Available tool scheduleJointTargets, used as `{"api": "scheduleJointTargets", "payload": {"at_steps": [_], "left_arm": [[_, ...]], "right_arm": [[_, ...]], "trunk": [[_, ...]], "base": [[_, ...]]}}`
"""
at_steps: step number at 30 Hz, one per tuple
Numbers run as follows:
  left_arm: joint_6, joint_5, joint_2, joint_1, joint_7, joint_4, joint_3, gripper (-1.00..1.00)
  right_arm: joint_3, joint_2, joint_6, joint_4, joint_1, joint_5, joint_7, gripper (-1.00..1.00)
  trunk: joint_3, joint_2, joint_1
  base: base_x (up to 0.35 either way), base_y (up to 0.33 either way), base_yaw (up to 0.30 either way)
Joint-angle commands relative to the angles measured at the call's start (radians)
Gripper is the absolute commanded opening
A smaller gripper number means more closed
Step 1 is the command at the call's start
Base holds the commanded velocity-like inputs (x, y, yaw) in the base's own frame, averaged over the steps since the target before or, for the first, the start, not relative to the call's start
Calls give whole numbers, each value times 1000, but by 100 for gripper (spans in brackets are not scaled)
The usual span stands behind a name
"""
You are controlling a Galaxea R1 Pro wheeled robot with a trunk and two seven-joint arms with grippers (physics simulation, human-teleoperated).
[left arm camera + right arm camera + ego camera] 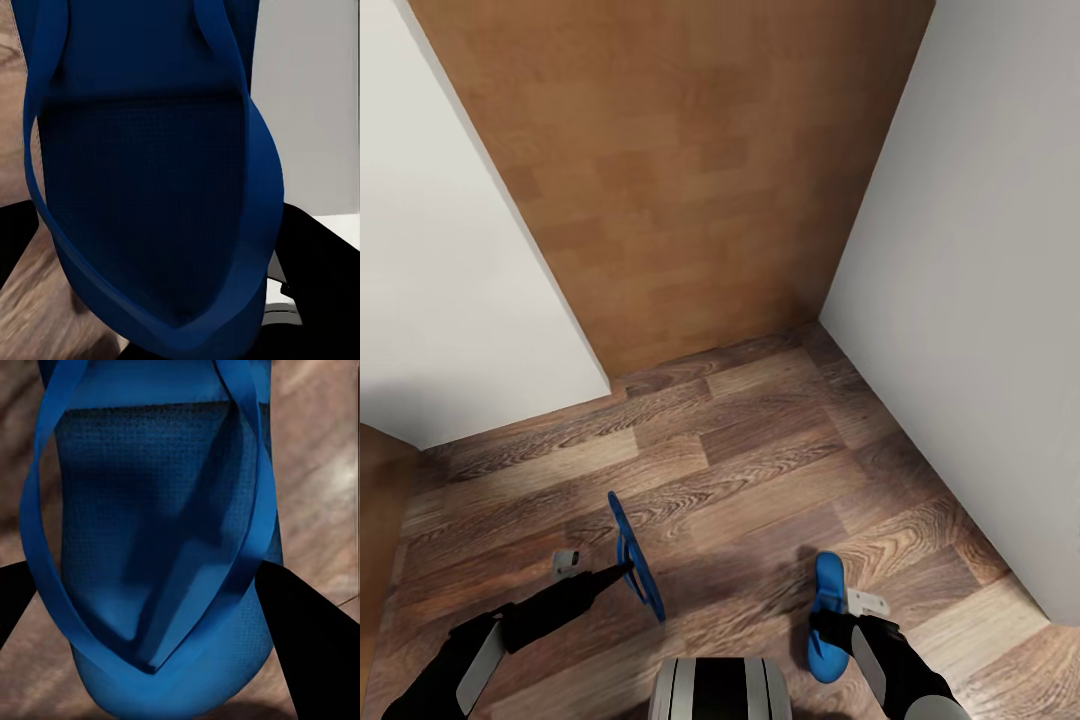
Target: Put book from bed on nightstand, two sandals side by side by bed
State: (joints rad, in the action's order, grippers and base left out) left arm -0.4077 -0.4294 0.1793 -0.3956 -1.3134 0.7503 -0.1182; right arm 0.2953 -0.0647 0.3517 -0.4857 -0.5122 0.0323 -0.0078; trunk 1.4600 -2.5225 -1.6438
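Left sandal (pixel 634 558): bright blue flip-flop, thin and flat, held on edge above the floor by the left gripper (pixel 622 571); its fingers are clamped on the sandal.
Right sandal (pixel 827 616): same blue flip-flop, sole facing down, lying lengthwise under the right gripper (pixel 830 622), whose fingers are closed on it.
Floor (pixel 760 450): wood planks, brown with grey streaks and dark grain.
Door (pixel 680 160): smooth mid-brown wood panel between two plain white walls (pixel 980 300).
Left wrist view: the sandal (pixel 150 210) up close, dark navy in shade, with a fine woven footbed and a thin strap meeting at the toe post.
Right wrist view: the other sandal (pixel 157 547), brighter blue, same mesh texture and V-shaped strap, black fingers (pixel 307 645) at both sides.
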Motion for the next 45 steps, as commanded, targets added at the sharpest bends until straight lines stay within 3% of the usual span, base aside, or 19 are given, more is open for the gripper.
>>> {"api": "scheduleJointTargets", "payload": {"at_steps": [1,40,43,45], "left_arm": [[-10,-3,0,0,-3,0,0,-100],[-10,-2,-1,0,-2,-2,2,-100],[-8,2,-2,0,14,-4,6,-100],[-7,4,-2,0,46,-6,8,-100]], "right_arm": [[5,-1,6,-2,0,3,0,-100],[7,-1,6,-2,1,2,4,-100],[7,-1,6,-2,1,2,41,-100],[7,1,6,-2,1,2,115,-100]], "trunk": [[-3,0,1],[-154,9,18],[-166,10,19],[-174,10,20]], "base": [[0,0,0],[0,0,0],[0,0,0],[0,0,0]]}}
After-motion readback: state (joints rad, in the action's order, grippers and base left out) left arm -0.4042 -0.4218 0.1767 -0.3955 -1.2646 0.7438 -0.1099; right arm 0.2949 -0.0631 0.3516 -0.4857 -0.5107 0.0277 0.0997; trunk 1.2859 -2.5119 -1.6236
